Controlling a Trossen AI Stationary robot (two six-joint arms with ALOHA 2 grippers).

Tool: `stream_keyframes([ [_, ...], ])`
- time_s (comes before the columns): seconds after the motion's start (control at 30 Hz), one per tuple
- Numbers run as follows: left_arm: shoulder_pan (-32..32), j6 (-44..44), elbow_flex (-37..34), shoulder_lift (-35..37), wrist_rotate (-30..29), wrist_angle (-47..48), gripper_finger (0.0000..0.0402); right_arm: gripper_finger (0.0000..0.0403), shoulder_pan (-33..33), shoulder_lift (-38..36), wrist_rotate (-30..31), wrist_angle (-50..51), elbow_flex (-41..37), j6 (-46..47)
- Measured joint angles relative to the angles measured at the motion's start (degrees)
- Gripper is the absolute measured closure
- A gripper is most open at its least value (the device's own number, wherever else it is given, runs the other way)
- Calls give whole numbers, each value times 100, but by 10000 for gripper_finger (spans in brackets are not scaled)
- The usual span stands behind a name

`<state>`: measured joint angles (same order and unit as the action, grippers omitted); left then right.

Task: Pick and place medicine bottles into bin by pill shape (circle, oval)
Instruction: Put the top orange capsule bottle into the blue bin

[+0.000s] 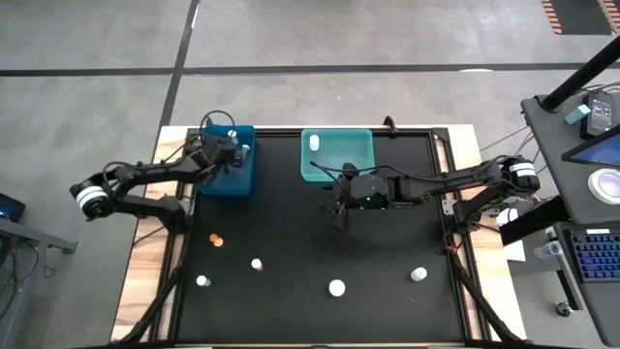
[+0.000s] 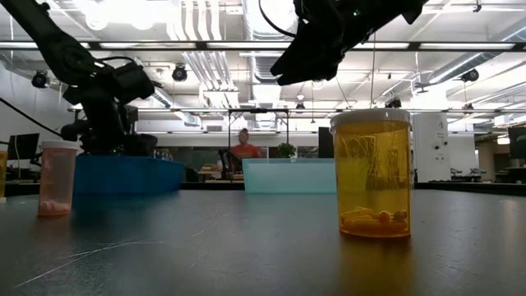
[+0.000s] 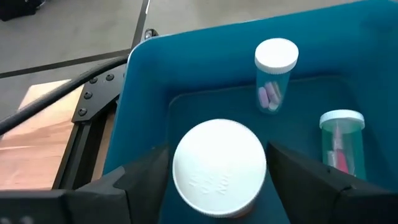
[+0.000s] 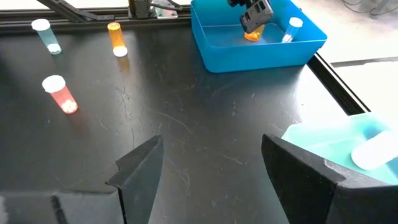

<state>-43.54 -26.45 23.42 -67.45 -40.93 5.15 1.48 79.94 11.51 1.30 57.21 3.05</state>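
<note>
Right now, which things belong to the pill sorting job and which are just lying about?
Job: blue bin; teal bin; bottle between left hand fingers; five bottles on black table.
Lying about: keyboard; side desk.

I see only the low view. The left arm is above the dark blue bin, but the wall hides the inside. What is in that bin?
Observer: Two bottles are in the blue bin: a clear bottle with purple pills and one with pink contents. The left gripper is above them with a white-capped bottle.
Operator: And the teal bin, is something in it?
Observer: Yes, one white bottle lies near the far left corner of the teal bin.
Operator: Does the right gripper carry anything?
Observer: No. The right gripper is open and empty, over bare table beside the teal bin.
</note>
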Motion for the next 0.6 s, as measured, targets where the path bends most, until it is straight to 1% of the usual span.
stream_keyframes([
  [0.2,1,453,139,417,-11,197,147,140,1,0,0,11,0,35],
  [0.3,1,485,223,759,-13,473,147,140,2,0,0,13,0,37],
  [0.4,4,677,229,1115,16,498,147,140,0,0,0,11,0,37],
  [0.5,4,872,230,1458,241,492,152,140,1,0,2,11,0,37],
  [0.6,10,940,230,1759,568,487,169,140,0,0,2,11,0,37],
])
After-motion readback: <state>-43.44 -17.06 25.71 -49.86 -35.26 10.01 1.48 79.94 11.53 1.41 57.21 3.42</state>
